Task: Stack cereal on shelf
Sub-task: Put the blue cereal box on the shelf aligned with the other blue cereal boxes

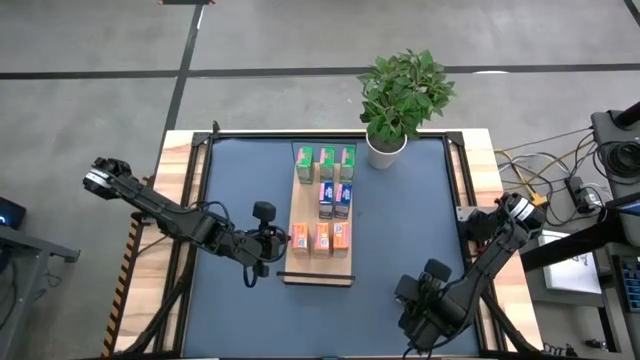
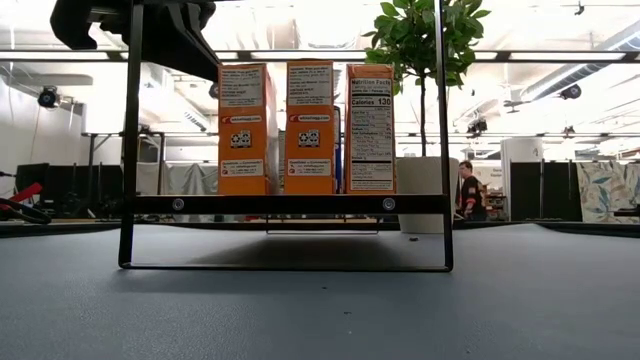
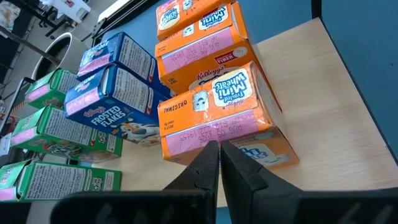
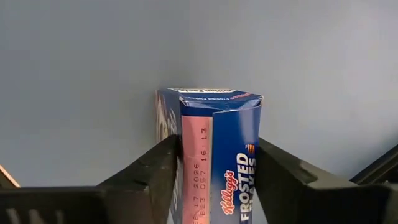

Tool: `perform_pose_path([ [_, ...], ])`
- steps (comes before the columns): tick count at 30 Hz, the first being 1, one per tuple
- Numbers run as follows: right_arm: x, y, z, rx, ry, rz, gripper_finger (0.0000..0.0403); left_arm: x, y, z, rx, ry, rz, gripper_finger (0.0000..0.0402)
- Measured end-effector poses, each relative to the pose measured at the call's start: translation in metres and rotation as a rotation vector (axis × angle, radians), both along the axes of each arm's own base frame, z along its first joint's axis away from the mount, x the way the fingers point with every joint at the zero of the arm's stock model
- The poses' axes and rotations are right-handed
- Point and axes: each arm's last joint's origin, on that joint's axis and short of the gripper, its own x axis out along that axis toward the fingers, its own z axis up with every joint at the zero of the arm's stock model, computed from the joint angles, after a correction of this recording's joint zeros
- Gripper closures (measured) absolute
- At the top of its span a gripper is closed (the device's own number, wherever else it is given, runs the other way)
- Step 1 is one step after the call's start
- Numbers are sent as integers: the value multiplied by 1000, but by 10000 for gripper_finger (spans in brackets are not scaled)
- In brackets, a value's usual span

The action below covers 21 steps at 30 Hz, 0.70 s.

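Blue cereal box [image 4: 211, 155] is between the closing right gripper [image 4: 214, 165] jaws low over the table, to be carried to the shelf [image 1: 318, 270] blue row; left gripper [image 3: 217, 163] jaws closed empty beside orange boxes [image 3: 214, 112].

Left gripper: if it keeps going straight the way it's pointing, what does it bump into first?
Probably the nearest orange cereal box. The left gripper, shut, points at its lower edge on the shelf; how far off it is, is unclear.
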Motion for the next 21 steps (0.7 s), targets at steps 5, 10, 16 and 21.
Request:
perform_pose_path([
  [5,1,1,0,9,-15,3,257,0,0,0,0,0,-1,401],
  [10,2,1,0,11,-18,3,278,0,0,0,1,-1,-2,401],
  [16,1,1,2,16,-24,2,294,-1,-1,3,12,-12,-23,401],
  [21,-1,-2,12,32,-59,0,303,-6,0,11,11,-41,-34,401],
])
